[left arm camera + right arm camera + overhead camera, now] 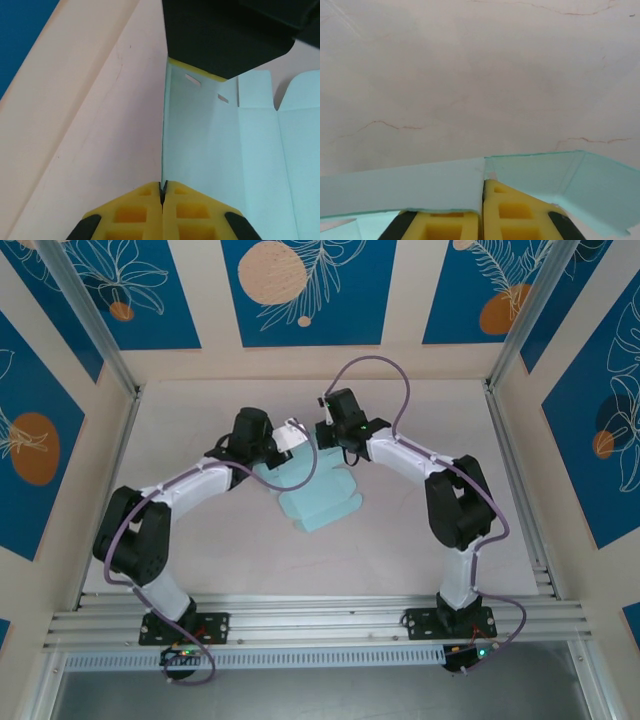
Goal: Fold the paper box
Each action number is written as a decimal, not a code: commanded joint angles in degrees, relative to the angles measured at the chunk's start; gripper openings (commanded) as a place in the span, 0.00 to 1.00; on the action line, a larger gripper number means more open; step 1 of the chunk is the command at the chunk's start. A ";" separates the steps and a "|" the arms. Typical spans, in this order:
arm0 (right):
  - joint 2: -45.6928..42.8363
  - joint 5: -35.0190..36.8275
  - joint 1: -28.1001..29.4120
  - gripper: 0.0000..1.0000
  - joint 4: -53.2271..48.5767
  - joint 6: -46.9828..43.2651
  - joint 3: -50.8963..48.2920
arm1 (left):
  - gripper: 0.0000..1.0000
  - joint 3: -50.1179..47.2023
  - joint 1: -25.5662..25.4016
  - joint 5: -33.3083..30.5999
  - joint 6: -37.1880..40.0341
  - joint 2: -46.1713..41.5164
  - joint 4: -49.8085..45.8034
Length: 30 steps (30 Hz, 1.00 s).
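Looks down on a pale pink desk (200, 550) inside a booth of blue floral panels (300, 290). Shows the left arm (170, 500) and the right arm (450, 500), both white and black, reaching in from the near edge and meeting above the middle of the desk. Places the paper box (318, 498), a pale mint die-cut sheet, at mid-desk between the two arms, mostly lying flat, with its far panel apparently lifted toward the wrists.

Expect very light, thin card: bending readily along the scored creases, holding a fold once pressed, creasing or tearing under a hard pull, and sliding easily over the smooth desk. Take hold at the edge of a panel or flap, close to a crease, not in the open middle of a panel. Avoid the small slots (192, 79) near the top of the raised panel, likely weak spots.

Shows, from the left wrist, the left fingers (159, 196) pressed together, yellow pads pinching the near edge of the upright panel, seen edge-on and running up to the other arm's black wrist. Shows, from the right wrist, the right fingers (488, 197) slightly open, loosening on the sheet's edge, with one flap draped across the left pad and another folded up at the right. Suggests both grips sharing one raised panel, held from opposite ends.
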 commanded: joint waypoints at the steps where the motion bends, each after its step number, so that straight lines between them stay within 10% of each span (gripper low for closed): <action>1: -5.05 -4.63 -0.57 0.10 3.20 3.70 -3.89 | 0.00 -3.76 -2.33 -3.65 3.87 -1.98 8.64; 15: -19.38 -14.55 -5.26 0.50 6.85 9.93 -20.00 | 0.00 -11.50 -7.85 -11.67 11.06 -4.05 20.80; 30: -12.55 -28.59 -15.12 0.53 17.96 14.95 -30.15 | 0.00 -10.36 -4.97 -5.71 5.06 -2.28 19.93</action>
